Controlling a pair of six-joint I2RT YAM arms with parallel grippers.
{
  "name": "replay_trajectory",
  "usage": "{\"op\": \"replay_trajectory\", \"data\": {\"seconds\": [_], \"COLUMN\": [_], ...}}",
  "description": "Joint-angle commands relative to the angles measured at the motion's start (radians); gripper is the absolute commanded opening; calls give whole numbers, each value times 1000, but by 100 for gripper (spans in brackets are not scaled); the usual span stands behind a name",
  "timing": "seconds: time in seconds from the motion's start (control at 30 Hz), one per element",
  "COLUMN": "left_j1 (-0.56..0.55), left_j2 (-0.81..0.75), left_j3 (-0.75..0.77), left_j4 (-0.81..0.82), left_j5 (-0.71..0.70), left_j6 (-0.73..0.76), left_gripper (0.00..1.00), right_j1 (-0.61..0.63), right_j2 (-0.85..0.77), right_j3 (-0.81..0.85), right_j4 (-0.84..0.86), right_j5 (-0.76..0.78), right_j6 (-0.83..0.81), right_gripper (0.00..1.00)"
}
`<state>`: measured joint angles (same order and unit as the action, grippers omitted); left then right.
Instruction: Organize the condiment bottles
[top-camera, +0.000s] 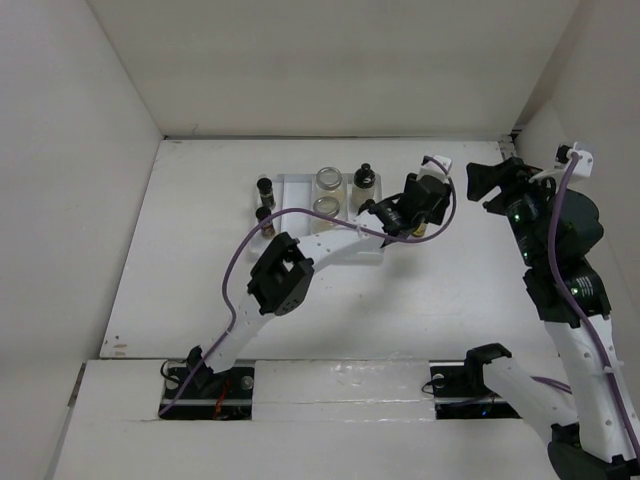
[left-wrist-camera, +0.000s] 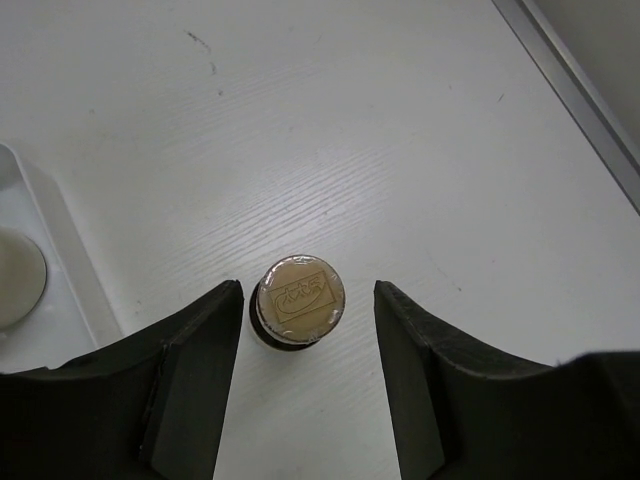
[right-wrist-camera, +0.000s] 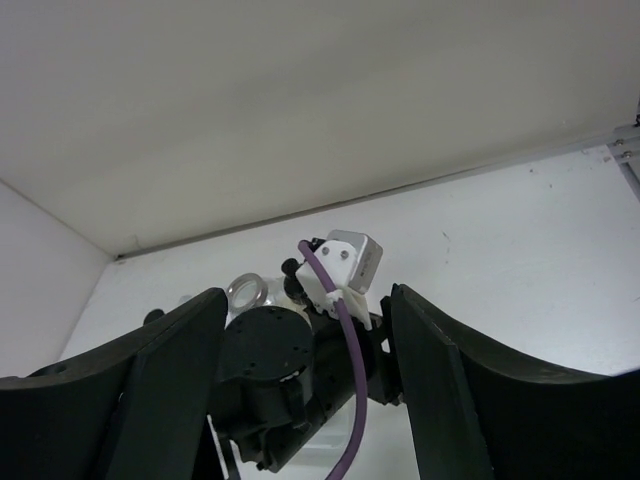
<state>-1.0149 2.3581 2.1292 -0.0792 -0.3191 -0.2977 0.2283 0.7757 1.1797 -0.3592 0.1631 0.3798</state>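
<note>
I'm working over a white wood-grain table (top-camera: 200, 290) boxed in by plain white walls (top-camera: 90, 150) on the left, back and right. A grey metal strip (left-wrist-camera: 575, 95) shows along the table's far edge in both wrist views. From the top camera, starting at the left, two slim dark-capped bottles (top-camera: 265, 188) stand one behind the other at the left edge of the white tray (top-camera: 298, 184); I cannot tell whether they are on it or just beside it. In the tray are two clear jars (top-camera: 327, 180), front and back, and one black-capped bottle (top-camera: 365, 180) at its back right corner. Right of the tray, a sixth bottle is mostly hidden under the left gripper (top-camera: 408, 220), and a seventh, pale-lidded, is in the tray under the left arm, so I count seven bottles in all. The left wrist camera shows the sixth: a tan-capped bottle (left-wrist-camera: 297, 300) upright on the bare table, between the fingers (left-wrist-camera: 200, 380) of the left gripper (left-wrist-camera: 309, 288), which stand apart with a sliver of table visible on each side of it. That view also catches the tray's corner and one pale jar lid (left-wrist-camera: 15, 275). Further right, the right gripper (top-camera: 490, 185) hangs above the table, spread wide on nothing. Its own camera looks past it to the left arm's wrist and purple cable (right-wrist-camera: 345, 330).
</note>
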Motion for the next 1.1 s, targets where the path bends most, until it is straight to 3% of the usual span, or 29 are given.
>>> {"op": "replay_trajectory", "data": {"seconds": [0.0, 0.33, 0.4, 0.53, 0.87, 1.07], "left_j1": [-5, -5, -5, -5, -5, 4], "left_j2": [4, 36, 24, -51, -450, -707], "left_j3": [55, 75, 75, 40, -152, -304], "left_j4": [12, 32, 32, 41, 142, 157], "left_j5": [-21, -12, -12, -12, 41, -58], "left_j6": [3, 3, 3, 3, 12, 62], "left_gripper": [50, 29, 22, 18, 17, 17], "right_j1": [-6, -6, -6, -6, -6, -6], "right_j2": [-15, -24, -24, -24, -64, -82], "right_j3": [1, -54, -54, -54, 89, 80], "right_j4": [28, 71, 80, 80, 43, 42], "right_j5": [-25, -128, -146, -146, -100, -175], "right_j6": [-16, -16, -16, -16, -25, -25], "right_gripper": [72, 72, 72, 72, 72, 72]}}
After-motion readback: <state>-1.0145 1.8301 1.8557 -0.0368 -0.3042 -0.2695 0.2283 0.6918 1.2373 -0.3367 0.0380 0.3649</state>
